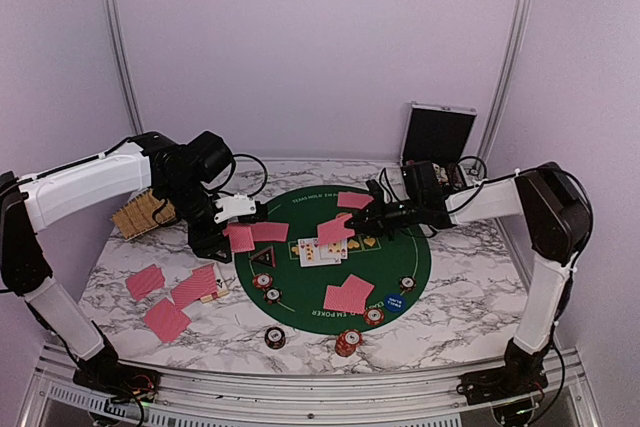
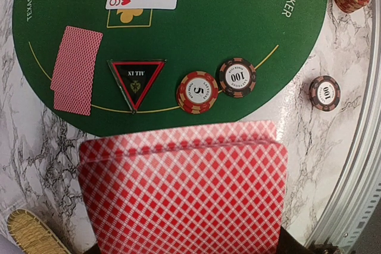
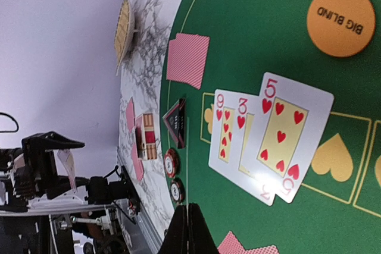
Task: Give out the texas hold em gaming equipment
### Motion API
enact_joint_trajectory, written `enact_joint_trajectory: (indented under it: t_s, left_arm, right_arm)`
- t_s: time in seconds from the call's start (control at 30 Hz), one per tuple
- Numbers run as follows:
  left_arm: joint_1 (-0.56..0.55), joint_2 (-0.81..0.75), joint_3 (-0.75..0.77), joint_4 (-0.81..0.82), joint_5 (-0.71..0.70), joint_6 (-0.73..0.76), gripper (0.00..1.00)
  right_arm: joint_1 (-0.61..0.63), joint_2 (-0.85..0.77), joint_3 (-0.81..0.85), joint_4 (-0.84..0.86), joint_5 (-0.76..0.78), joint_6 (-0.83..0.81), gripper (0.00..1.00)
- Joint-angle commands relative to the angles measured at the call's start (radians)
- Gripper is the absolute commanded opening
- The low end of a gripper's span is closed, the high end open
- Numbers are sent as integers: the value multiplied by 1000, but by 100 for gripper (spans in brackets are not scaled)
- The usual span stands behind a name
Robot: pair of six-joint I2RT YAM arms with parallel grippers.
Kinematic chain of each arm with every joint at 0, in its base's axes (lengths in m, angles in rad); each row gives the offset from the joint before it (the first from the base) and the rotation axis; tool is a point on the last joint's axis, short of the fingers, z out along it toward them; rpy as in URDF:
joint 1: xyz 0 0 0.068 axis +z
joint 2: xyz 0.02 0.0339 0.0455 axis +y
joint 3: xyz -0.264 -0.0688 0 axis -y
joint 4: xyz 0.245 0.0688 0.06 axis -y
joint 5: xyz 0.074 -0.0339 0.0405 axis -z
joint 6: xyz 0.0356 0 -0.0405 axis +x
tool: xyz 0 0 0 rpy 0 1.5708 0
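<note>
On the green poker mat (image 1: 300, 295) lie three face-up cards (image 1: 320, 252), overlapping: the nine, three and five of hearts (image 3: 268, 141). My left gripper (image 1: 243, 222) hovers over the mat's left edge, part open around a stack of red-backed cards (image 2: 184, 188) that hides its fingers in the left wrist view. Beyond the stack are the black triangular marker (image 2: 136, 81) and two chips (image 2: 196, 92). My right gripper (image 3: 187, 212) is shut on one red-backed card (image 1: 335, 230), seen edge-on in the right wrist view, just above the face-up cards. An orange disc (image 3: 341, 20) lies on the mat.
Face-down card pairs (image 1: 348, 294) sit on the mat, and several more (image 1: 165, 319) on the marble at the left. A blue disc (image 1: 394, 302) and chips (image 1: 373, 315) are front right; chip stacks (image 1: 347, 343) stand near the front edge. Straw basket (image 1: 140, 212) left, open case (image 1: 438, 132) at the back.
</note>
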Motion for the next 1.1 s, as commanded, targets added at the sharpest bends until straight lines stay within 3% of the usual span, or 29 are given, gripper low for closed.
enact_joint_trajectory:
  t_s: [0.0, 0.1, 0.7, 0.87, 1.07]
  left_arm:
    - [6, -31, -2, -17, 8, 3, 63]
    - [6, -36, -2, -19, 7, 3, 63]
    - [6, -33, 4, -24, 20, 1, 63]
    - [6, -29, 10, -26, 24, 2, 63]
    - [6, -24, 16, -28, 28, 1, 63]
  right_arm:
    - [-3, 56, 90, -196, 72, -166, 0]
    - [-7, 98, 135, -296, 120, -235, 0]
    - [-47, 153, 135, -441, 267, -367, 0]
    - [-47, 138, 153, -473, 294, -391, 26]
    - [-48, 90, 184, -541, 387, -411, 47]
